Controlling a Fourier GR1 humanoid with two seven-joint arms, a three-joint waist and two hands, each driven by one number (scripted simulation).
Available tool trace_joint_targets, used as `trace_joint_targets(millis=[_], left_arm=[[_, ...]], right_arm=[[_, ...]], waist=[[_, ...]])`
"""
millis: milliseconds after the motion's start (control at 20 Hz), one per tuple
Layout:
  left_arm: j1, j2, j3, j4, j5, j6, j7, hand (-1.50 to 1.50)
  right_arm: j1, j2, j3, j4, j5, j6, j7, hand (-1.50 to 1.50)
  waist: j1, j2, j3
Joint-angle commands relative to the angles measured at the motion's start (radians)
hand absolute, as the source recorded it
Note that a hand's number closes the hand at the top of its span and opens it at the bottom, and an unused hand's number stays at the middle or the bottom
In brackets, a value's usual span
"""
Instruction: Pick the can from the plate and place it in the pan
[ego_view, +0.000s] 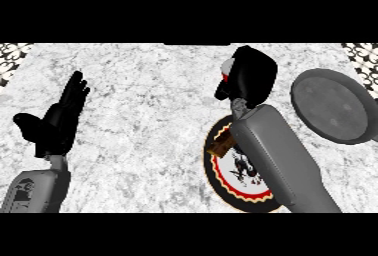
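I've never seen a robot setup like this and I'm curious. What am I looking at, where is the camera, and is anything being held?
The camera sits at a humanoid robot's head, looking steeply down at a mottled white counter. The two grey forearms with black hands are its own. The left hand rests open, fingers up. The right hand is curled round a red-and-white can, held beyond the patterned plate that lies under its forearm. A grey pan lies to the right.
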Motion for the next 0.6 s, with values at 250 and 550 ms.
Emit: trace_joint_targets(millis=[250, 550], left_arm=[[0.012, 0.011, 0.03, -0.01, 0.02, -0.008, 0.0, 0.0], [0.02, 0.01, 0.021, 0.008, 0.004, -0.022, -0.027, 0.0]], right_arm=[[0.027, -0.097, -0.249, -0.098, -0.06, -0.226, -0.059, 1.5], [0.106, -0.215, -0.359, 0.071, -0.099, -0.313, -0.225, 1.5]], waist=[[-0.012, 0.001, 0.001], [-0.004, 0.005, 0.001]])
